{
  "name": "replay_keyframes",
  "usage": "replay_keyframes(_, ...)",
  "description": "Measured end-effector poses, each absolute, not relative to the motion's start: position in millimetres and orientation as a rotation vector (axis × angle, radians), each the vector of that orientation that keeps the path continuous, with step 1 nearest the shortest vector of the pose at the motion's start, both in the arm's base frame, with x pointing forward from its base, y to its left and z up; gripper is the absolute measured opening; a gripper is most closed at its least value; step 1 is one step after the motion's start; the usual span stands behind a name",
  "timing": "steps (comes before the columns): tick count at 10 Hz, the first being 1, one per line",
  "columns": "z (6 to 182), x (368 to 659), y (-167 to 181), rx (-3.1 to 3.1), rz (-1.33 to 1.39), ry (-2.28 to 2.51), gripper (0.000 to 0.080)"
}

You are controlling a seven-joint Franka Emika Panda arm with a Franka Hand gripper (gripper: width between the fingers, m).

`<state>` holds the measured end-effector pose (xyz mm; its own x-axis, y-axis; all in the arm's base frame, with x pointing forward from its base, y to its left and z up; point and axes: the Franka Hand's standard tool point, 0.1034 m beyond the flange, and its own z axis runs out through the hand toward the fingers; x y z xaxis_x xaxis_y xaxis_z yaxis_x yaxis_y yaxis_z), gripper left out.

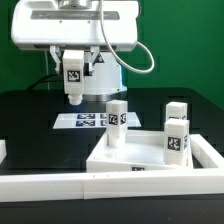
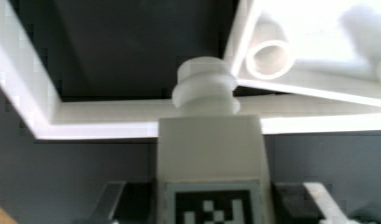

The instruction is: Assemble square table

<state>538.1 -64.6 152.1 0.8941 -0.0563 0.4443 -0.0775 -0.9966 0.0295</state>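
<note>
My gripper (image 1: 73,80) hangs above the black table at the exterior view's left, shut on a white leg (image 1: 73,92) that carries a tag. In the wrist view this leg (image 2: 210,140) runs out from between the fingers (image 2: 119,200), its rounded screw end pointing away. The square table top (image 1: 140,155) lies flat at the exterior view's right. Three more tagged legs stand upright on it: one at its far left corner (image 1: 117,122), one at the back right (image 1: 177,108), one nearer the front right (image 1: 177,140).
The marker board (image 1: 88,120) lies on the black table under and right of the gripper. Long white rails (image 1: 50,185) border the front and the right side (image 1: 214,158). In the wrist view a white rail (image 2: 116,112) and a round white socket in the table top (image 2: 276,55) show beyond the held leg.
</note>
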Motion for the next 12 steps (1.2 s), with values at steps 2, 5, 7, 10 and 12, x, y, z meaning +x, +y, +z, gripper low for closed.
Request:
replay_keyframes(2,151.9,538.1,-64.6,3.012,0.704,-0.106,0.0287)
replay_keyframes(5,143.6,533.3,-72.2,3.026,0.668,-0.132,0.0287)
replay_keyframes(7,129.6,541.1,-55.4,3.04,0.677,-0.182,0.0287)
replay_keyframes(10,126.6,564.7,-36.9,3.054,0.707,-0.188,0.0287)
replay_keyframes(12,128.2,570.2,-39.9,3.011,0.773,-0.181,0.0287)
